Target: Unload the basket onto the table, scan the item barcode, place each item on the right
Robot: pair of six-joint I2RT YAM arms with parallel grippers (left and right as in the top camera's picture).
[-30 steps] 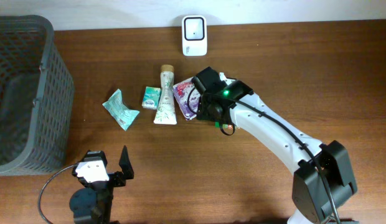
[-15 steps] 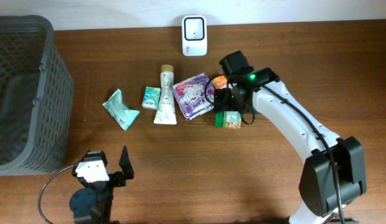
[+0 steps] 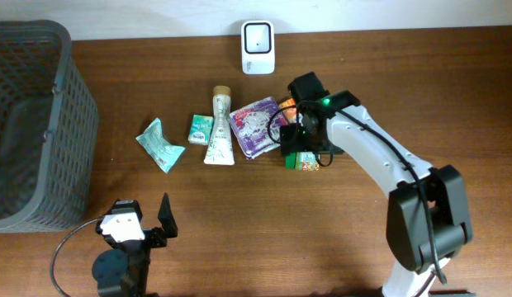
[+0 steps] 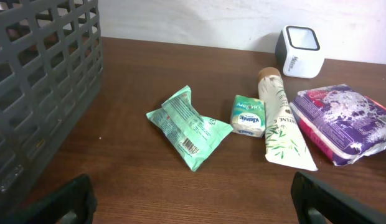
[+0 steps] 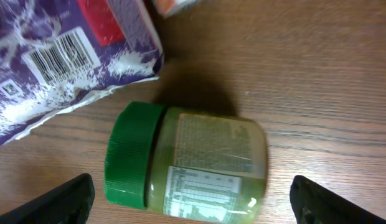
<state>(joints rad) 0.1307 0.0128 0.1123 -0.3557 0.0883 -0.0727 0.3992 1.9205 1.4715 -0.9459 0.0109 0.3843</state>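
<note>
While above jar (image 5: 187, 165), R gripper (image 5: 192, 202) at full spread, empty.

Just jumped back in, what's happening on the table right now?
The right gripper hovers open over a green-lidded jar that lies on its side on the table, beside the purple packet. It holds nothing. The left gripper sits open near the table's front edge, away from the items. The tube, tissue pack and green packet lie left of the purple packet. The purple packet is in front of the white scanner.
</note>
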